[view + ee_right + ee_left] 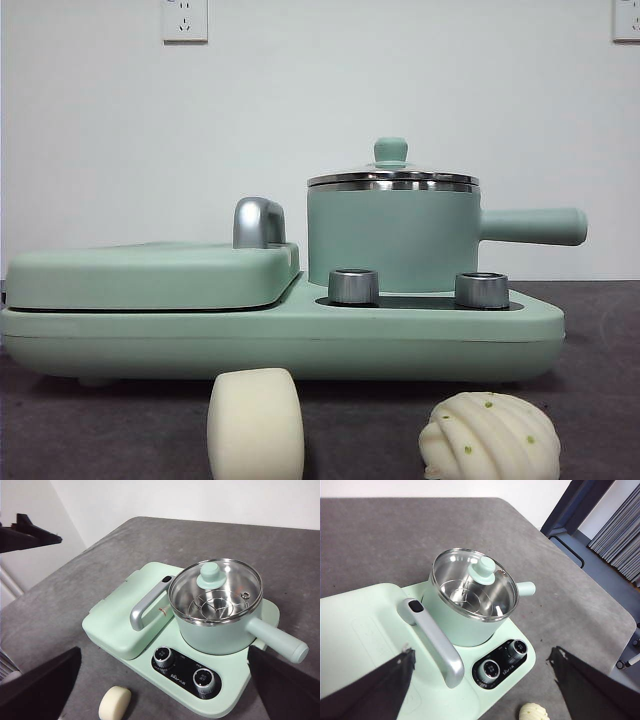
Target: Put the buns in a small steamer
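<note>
Front view: both buns lie on the table in front of the appliance base, the plain bun [256,424] standing with its curved side up, the pleated bun [490,437] beside it. The small steamer [392,238] sits behind, lid [392,178] on. Both grippers hover high, jaws spread, holding nothing. The left gripper [482,680] is nearer the pleated bun, the right gripper [165,690] the plain one. Judgement: the lid must come off first.

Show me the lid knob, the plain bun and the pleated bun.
lid knob [390,150], front view, its rounded top.
plain bun [256,424], front view, its curved side.
pleated bun [490,436], front view, its ridged front.
</note>
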You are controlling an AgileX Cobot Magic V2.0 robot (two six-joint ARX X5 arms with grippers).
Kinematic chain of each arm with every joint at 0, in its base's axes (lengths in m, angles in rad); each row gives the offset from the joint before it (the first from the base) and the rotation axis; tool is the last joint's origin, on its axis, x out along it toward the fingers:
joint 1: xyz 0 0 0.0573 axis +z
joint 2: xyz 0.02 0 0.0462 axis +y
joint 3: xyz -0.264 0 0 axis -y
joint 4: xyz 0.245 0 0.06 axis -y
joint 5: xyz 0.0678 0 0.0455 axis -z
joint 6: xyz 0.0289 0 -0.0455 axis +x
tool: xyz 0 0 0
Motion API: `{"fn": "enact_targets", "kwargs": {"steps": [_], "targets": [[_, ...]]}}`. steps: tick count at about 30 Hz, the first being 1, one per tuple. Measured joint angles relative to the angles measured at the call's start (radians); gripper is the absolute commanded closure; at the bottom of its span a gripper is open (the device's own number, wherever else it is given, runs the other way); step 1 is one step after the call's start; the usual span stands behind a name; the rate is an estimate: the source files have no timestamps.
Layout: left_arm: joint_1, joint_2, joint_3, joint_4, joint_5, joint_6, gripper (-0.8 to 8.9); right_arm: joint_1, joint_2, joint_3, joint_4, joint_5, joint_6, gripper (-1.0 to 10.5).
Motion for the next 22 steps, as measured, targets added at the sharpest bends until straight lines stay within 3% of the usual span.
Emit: {"fn": "enact_targets", "kwargs": {"steps": [5,14,22], "targets": [[-0.032,0.126,0.124,-0.079,0.0,-0.003,3.68,0.0,0.0,0.0,-0.001,0.0,0.018,3.8],[-0.109,0.438,0.452,-0.254,-0.006,0.064,3.68,0.0,0.0,0.0,-0.001,0.0,0.021,3.8],[-0.187,0.732,0.761,-0.433,-0.105,0.117,3.71,0.0,0.0,0.0,-0.001,0.0,0.021,3.8]]}}
